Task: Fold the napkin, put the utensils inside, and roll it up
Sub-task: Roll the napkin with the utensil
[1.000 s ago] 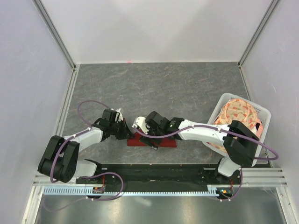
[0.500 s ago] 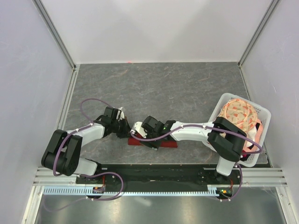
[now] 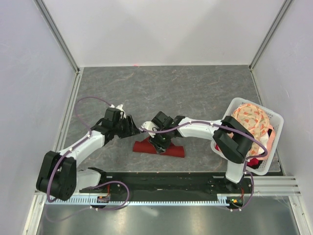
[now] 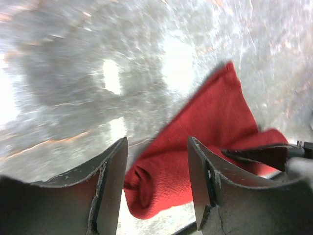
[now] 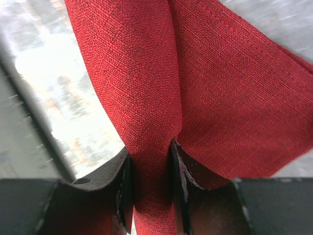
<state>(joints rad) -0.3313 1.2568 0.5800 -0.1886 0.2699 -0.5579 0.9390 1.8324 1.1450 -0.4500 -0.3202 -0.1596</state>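
Observation:
The dark red napkin (image 3: 168, 149) lies bunched in a long roll on the table, near the front. My right gripper (image 3: 159, 141) comes down on its middle. In the right wrist view, the right gripper (image 5: 150, 152) is shut on a rolled fold of the napkin (image 5: 142, 68), which fills the gap between the pads. My left gripper (image 3: 137, 129) hovers just left of the roll, open. In the left wrist view the napkin's rounded end (image 4: 161, 186) lies below and beyond the left gripper (image 4: 156, 147), untouched. The utensils are hidden.
A white basket (image 3: 275, 117) holding a peach-and-cream floral cloth (image 3: 250, 121) stands at the table's right edge, beside the right arm. Grey walls enclose the table on three sides. The black base rail runs along the front.
My left gripper has opened, let go of the napkin's left end and drawn back up and left. My right gripper has narrowed onto the roll.

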